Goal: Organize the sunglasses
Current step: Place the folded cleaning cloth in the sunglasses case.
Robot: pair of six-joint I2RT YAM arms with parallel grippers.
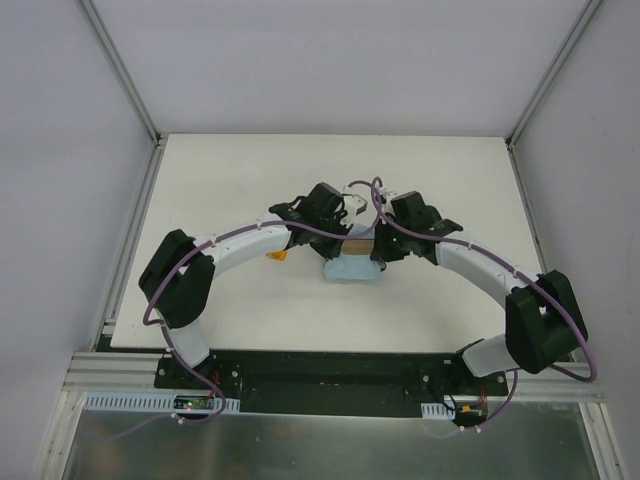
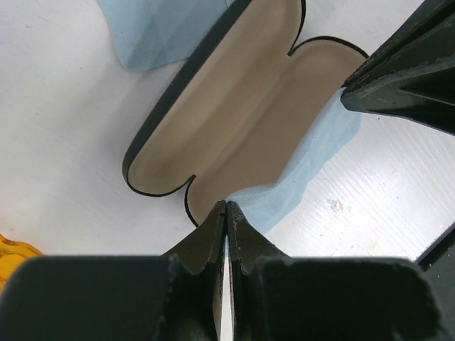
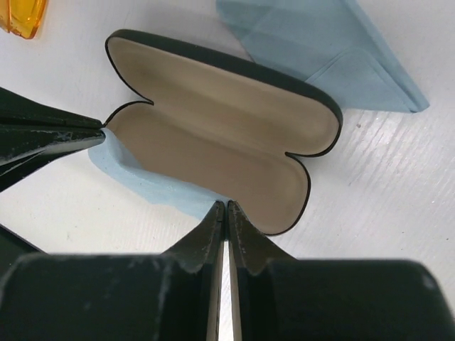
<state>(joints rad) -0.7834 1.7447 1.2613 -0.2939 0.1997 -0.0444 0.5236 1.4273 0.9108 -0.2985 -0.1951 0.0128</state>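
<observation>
An orange translucent pair of sunglasses lies on the table beside my left arm; only its edge shows in the wrist views. A black case lies open between the grippers, its beige lining bare. A light-blue cloth is stretched along one long side of the case. My left gripper is shut on one corner of it. My right gripper is shut on its opposite end.
A second light-blue cloth lies flat on the white table just beyond the case. Both arms meet over the table's middle. Metal frame posts stand at the back corners.
</observation>
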